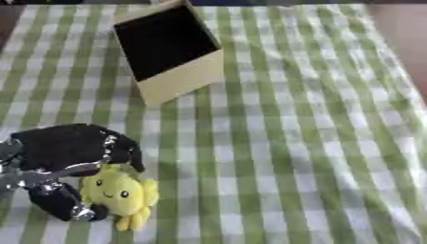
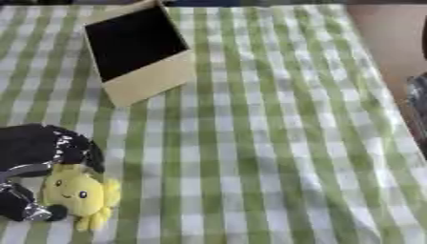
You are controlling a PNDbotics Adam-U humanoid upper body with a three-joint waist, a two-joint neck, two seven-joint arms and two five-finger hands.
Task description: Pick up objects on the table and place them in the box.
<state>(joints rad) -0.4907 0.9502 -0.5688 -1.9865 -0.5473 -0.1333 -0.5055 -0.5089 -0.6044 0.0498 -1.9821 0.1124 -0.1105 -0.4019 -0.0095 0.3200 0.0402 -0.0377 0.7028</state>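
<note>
Nearest the camera, at about seven o'clock: a yellow plush toy [image 1: 119, 193] with a small face of two dark eyes, lying on the green-and-white checked tablecloth [image 1: 292, 157]. Pressed against the left hand [image 1: 63, 162], black with silver joints, coming in from the left edge. Fingers [image 1: 123, 151] curled down over the toy's top at its twelve o'clock side; thumb [image 1: 63, 202] low at its nine o'clock side, dark tip touching the plush. So, open around the toy from above and from the left, with the toy's face still showing between them. Cannot tell whether lifted off the cloth or resting on it.

Long axis of the toy running roughly from eleven o'clock to five o'clock, face turned up toward the camera, small stubby limbs pointing down toward six o'clock.

Farther out, at about eleven o'clock and well apart from the hand: a tan cardboard box [image 1: 179, 78] with a dark inside, open top, tilted askew on the cloth.

A strip of brown floor beyond the cloth's right edge, and, only in the right eye view, a dark, partly silver shape [image 2: 417, 102] at three o'clock, too cut off to identify. In the left eye view, more of the hand's back and wrist.
</note>
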